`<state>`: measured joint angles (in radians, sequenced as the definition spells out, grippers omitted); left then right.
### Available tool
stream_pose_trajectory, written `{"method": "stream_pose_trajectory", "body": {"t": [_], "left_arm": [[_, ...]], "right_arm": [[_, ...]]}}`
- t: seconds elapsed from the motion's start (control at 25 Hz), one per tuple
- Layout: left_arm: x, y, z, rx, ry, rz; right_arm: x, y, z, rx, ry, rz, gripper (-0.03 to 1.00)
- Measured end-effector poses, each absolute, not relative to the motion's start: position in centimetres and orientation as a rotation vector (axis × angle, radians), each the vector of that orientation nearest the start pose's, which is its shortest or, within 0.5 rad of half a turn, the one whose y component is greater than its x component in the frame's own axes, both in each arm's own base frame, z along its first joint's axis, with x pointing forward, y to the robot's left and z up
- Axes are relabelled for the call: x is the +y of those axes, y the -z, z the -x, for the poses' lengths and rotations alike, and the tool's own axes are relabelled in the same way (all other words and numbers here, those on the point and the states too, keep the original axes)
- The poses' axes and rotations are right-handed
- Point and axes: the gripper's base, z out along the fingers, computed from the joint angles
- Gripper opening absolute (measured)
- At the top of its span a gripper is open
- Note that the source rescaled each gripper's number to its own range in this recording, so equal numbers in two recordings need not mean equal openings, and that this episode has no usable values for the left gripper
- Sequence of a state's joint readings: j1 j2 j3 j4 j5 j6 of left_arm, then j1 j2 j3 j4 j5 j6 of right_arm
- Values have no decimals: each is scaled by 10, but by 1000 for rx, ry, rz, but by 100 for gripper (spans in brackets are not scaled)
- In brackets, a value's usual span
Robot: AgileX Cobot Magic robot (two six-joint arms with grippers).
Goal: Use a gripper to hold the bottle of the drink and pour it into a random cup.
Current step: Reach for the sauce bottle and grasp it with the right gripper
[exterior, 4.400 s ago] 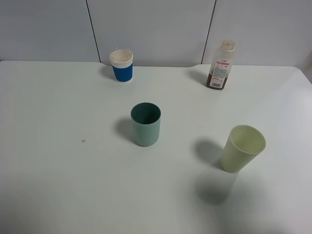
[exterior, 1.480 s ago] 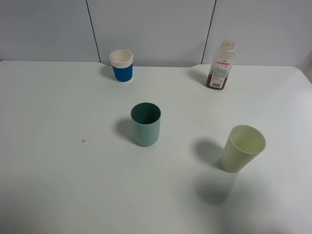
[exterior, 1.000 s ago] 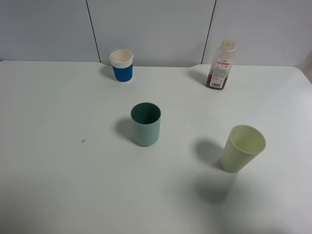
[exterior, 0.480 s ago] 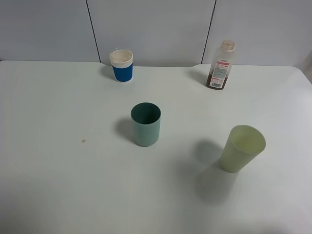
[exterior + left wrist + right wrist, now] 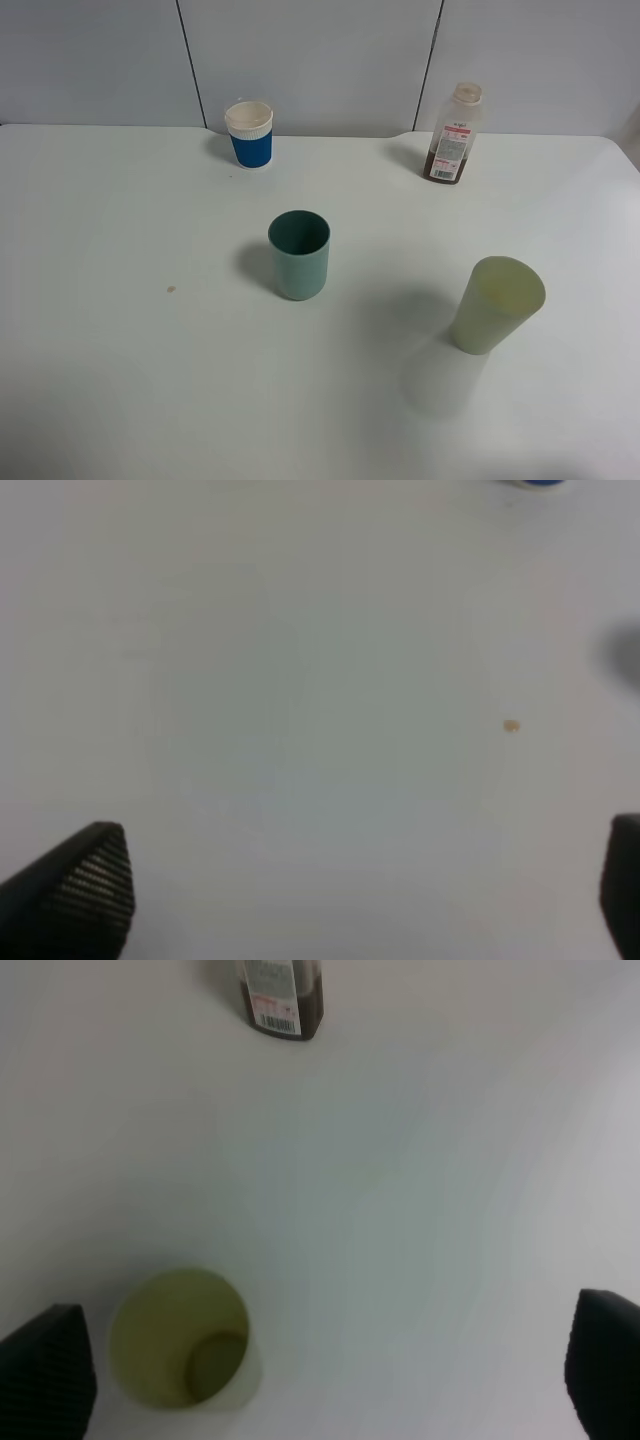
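Left claw (image 5: 360, 890): open, both black fingers spread wide over bare table (image 5: 120, 220), nothing between them. A small brown speck (image 5: 511, 725) lies on the table ahead of it.

Right claw (image 5: 325, 1365): open too, fingers far apart, holding nothing. Its wrist view looks down into the pale yellow-green cup (image 5: 180, 1350), which shows near one finger.

Bottle of the drink (image 5: 452, 135): upright at the far right of the table, close to the back wall, brownish liquid in its lower part, untouched, well apart from both claws.

Teal cup (image 5: 300, 262): upright near the table's middle, standing alone. The yellow-green cup stands nearer the front on the right, under a shadow. Blue-sleeved paper cup (image 5: 250, 135): upright at the back, left of the bottle and well apart from it.
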<state>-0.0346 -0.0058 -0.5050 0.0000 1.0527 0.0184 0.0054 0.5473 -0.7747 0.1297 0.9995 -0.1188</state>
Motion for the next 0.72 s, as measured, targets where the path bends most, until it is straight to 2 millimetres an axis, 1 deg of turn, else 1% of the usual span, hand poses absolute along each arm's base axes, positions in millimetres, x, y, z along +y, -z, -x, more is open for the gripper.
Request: {"method": "stream_pose_trajectory", "body": {"t": [0.28,0.48,0.56,0.72], "left_arm": [[1,-279,6,2025,4,-53],[1,-279,6,2025,4,-53],[1,-279,6,2025,4,-53],[1,-279,6,2025,4,-53]], "right_arm": [[11,-332,-109,2369,-104,139,91],[10,-323,-125,2442,-90,142,91],[10,-321,-130,2460,-91,141,91],[10,-321,-131,2455,-90,140,91]]}}
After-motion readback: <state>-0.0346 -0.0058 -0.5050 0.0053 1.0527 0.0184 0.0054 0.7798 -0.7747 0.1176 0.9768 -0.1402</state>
